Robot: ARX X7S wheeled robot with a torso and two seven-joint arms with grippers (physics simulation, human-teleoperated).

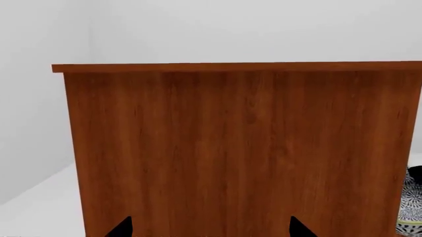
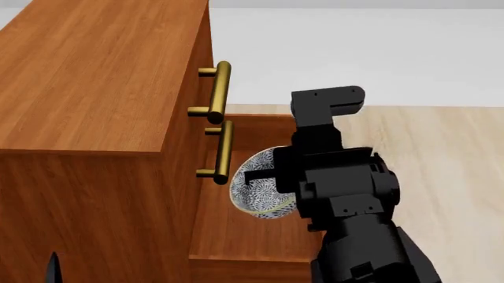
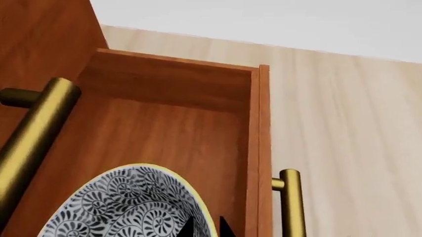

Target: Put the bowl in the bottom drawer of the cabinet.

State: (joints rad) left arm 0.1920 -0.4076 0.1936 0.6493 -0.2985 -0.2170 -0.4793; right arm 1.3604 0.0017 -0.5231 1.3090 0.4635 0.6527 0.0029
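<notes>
1 bowl [image 2: 260, 190] is pinched at its rim by the right gripper [image 3: 209, 227] above the drawer [image 3: 258, 148]; released now, tilted, it could be chipped.

Left jaws are spread, empty.

right tool [image 2: 264, 177] clamped on bowl [image 2: 258, 187], left tool [image 1: 209, 228] fingers spread
</notes>
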